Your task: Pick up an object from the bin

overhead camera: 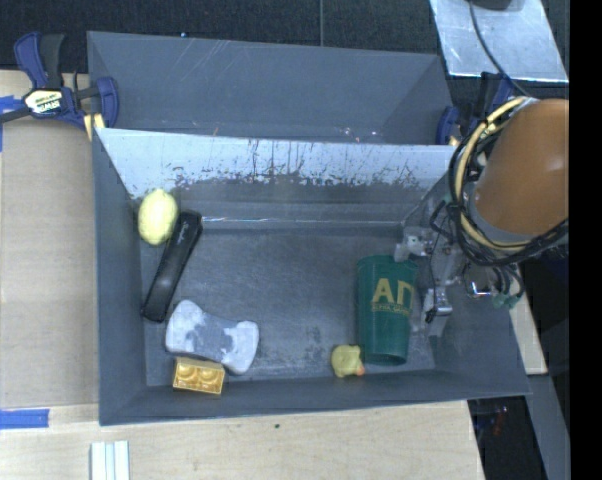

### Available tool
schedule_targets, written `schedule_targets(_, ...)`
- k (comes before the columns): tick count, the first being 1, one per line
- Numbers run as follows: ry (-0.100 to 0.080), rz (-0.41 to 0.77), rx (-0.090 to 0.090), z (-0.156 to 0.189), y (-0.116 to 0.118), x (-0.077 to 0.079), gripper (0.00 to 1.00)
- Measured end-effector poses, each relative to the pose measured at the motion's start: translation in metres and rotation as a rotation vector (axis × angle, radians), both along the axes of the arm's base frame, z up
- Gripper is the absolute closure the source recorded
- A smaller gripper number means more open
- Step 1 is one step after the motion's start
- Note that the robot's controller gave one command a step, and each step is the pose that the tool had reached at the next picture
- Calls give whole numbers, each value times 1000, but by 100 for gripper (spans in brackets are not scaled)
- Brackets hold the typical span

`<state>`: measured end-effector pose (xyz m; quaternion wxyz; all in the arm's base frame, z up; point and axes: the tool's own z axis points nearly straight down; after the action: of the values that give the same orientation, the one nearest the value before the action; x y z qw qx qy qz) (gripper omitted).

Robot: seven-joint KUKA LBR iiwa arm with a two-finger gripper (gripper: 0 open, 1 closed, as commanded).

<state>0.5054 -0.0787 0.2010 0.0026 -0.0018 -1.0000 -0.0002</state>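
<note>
Six loose things lie in the grey bin [291, 268]. The gripper [436, 303] sits low at the right side, just beside the green cup [384, 313] with yellow lettering and possibly touching its right wall. I can't tell how wide the gripper is open, and nothing is visibly held. A small yellow lump [347, 360] sits against the cup's lower left. Risk: the cup is broad and near the bin's wall, so a closing grip may glance off, shove it onto the lump, or scrape the wall.

The gripper [436, 290] stands just right of the cup [385, 308], a small toy [347, 360] by its near-left corner, ball [157, 216], bar [171, 266] and brick [199, 376] well left.
</note>
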Motion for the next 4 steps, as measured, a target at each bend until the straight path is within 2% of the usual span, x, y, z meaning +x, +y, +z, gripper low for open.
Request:
schedule_targets(1, -9, 3, -1, 5, 0, 2, 0)
schedule_targets(2, -11, 112, -1, -73, 27, -8, 0)
schedule_targets(3, -14, 563, -5, -83, 13, -16, 0)
schedule_targets(4, -7, 606, 1, -96, 8, -17, 0)
